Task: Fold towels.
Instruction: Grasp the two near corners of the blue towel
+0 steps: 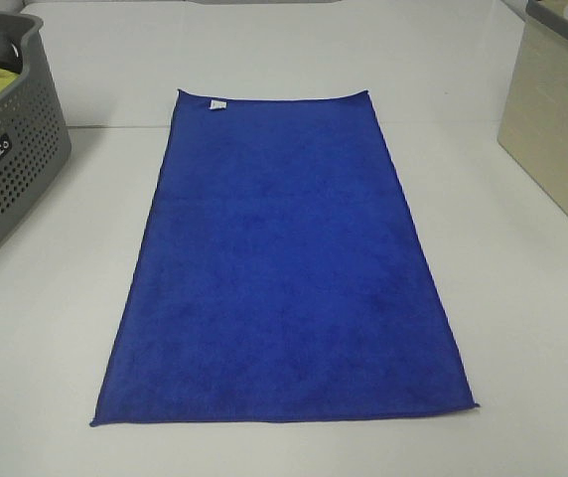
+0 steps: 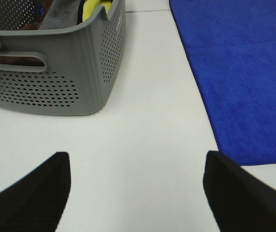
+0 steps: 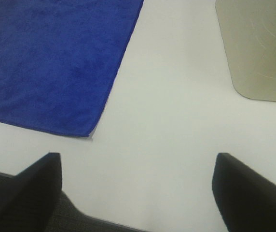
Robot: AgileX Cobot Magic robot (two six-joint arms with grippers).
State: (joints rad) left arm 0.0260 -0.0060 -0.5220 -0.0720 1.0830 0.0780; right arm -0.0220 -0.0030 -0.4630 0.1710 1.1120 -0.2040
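The royal-blue towel (image 1: pixel 289 263) lies flat and spread out lengthwise in the middle of the white table, with its small white label (image 1: pixel 216 104) at the far left corner. It also shows in the left wrist view (image 2: pixel 239 72) and the right wrist view (image 3: pixel 51 63). My left gripper (image 2: pixel 135 193) is open and empty above bare table, to the left of the towel's near left corner. My right gripper (image 3: pixel 138 191) is open and empty over the table's front edge, to the right of the towel's near right corner. Neither gripper shows in the exterior high view.
A grey perforated basket (image 1: pixel 11 149) stands at the far left holding a yellow-green cloth (image 2: pixel 97 7) and other items. A beige box (image 1: pixel 557 129) stands at the far right; it also shows in the right wrist view (image 3: pixel 258 48). The table's front edge (image 3: pixel 104 223) lies under my right gripper.
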